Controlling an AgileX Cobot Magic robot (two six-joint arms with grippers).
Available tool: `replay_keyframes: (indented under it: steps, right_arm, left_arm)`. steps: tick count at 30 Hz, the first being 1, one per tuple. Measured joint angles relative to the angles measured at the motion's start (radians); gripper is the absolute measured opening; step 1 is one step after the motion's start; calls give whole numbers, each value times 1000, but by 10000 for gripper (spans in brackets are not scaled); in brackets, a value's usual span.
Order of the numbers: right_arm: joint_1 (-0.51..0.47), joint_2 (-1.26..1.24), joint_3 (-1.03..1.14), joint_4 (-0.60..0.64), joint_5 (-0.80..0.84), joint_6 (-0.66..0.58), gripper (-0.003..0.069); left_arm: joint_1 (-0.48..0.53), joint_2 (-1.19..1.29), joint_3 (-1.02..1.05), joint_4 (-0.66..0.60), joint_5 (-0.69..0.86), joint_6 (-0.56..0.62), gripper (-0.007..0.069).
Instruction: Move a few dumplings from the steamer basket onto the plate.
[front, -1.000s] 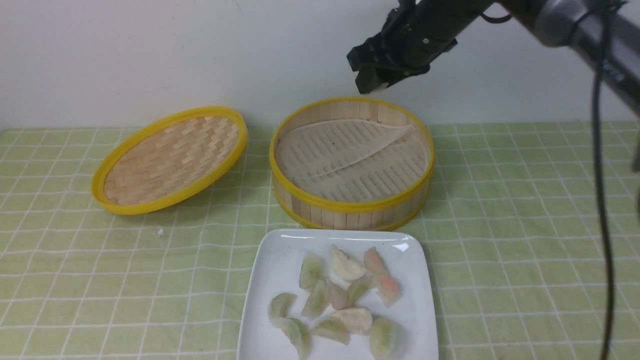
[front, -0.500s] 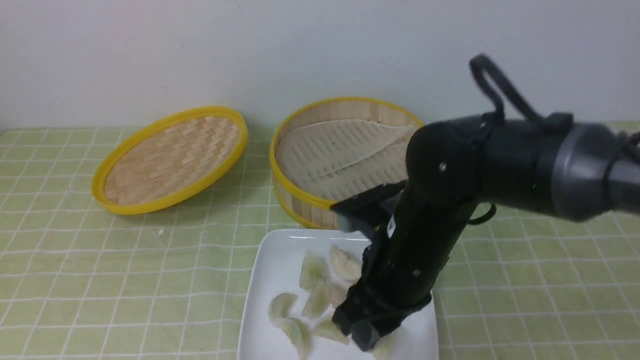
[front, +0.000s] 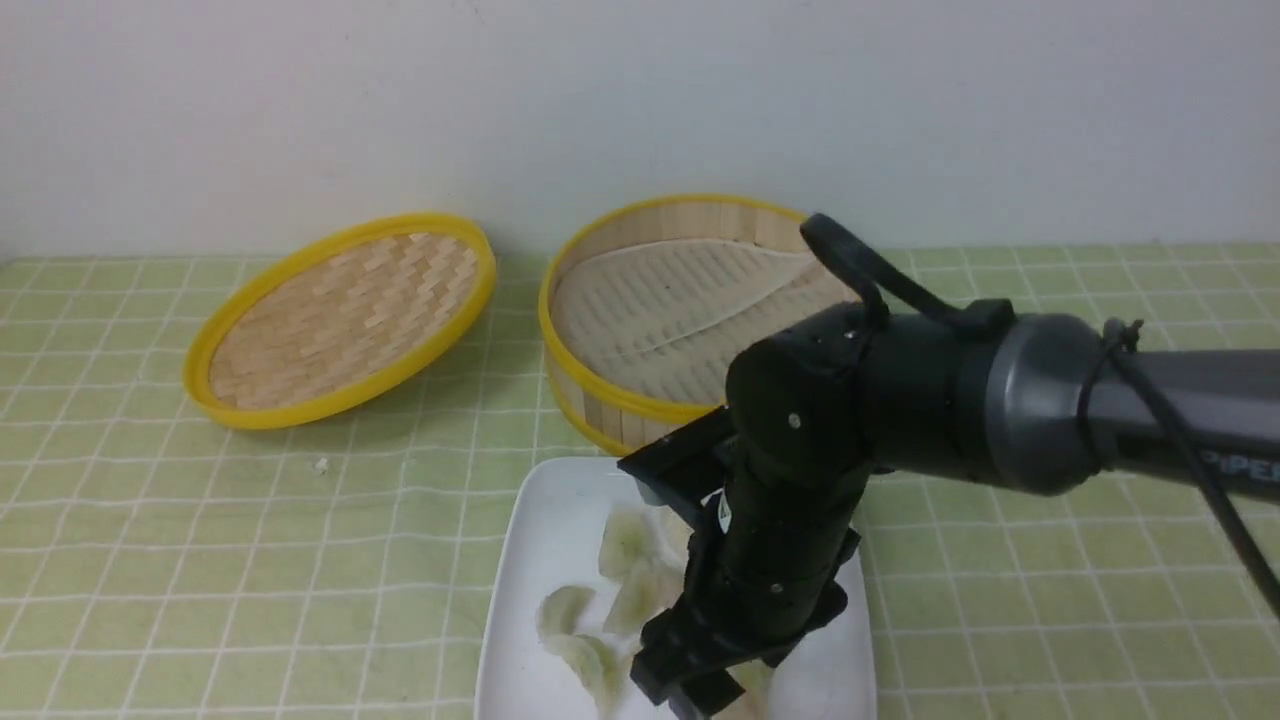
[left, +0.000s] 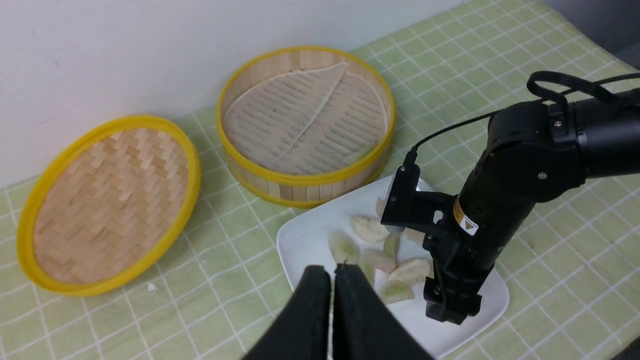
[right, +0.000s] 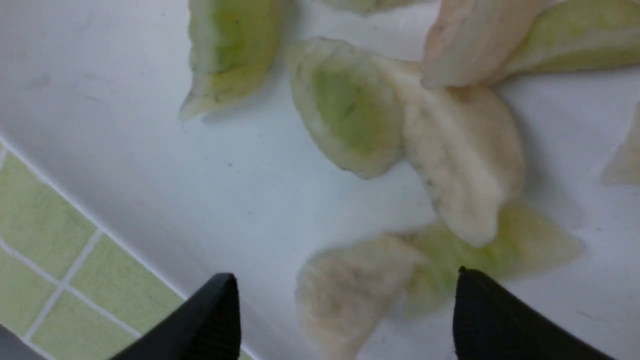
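The steamer basket (front: 700, 405) holds its pale ribbed liner and a greenish dumpling by the near rim; it also shows in the left wrist view (left: 305, 177). The white plate (front: 535, 540) in front of it carries several dumplings, cream-white, green-tinted and pink-tinted. My right gripper (front: 700, 695) hangs low over the plate's near part, jaws open. In the right wrist view a cream-white dumpling (right: 350, 295) lies on the plate between the open right gripper's (right: 345, 282) fingers, and another cream one (right: 465, 160) lies beyond it. My left gripper (left: 332, 270) is shut and empty, raised high, away from the plate.
The shallow woven lid (front: 340, 320) leans tilted on the cloth left of the basket. The right arm (front: 900, 410) crosses over the basket's near right rim and hides much of the plate. A green checked cloth (front: 200, 520) covers the table.
My right arm swung from above the basket's far rim down to the plate. In the last half second it moved a little left and lower.
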Motion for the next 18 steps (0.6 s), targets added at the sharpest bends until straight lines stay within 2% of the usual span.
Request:
replay_keyframes:
  steps: [2,4,8,11,13,18]
  right_arm:
    - [0,-11,-48,-38,56,15,486]
    - [0,-45,-77,-71,86,28,414]
    - [0,-204,-100,-137,100,92,165]
    - [0,-371,-86,-196,101,198,25]
    - [0,-513,-49,-235,90,269,-1]
    - [0,-774,86,-283,8,377,-13]
  left_arm:
    - [0,0,0,0,0,0,-6]
    - [0,0,0,1,0,0,-6]
    - [0,0,0,5,0,0,-6]
    - [0,0,0,5,0,1,-6]
    - [0,0,0,5,0,9,-6]
    - [0,0,0,4,0,37,-6]
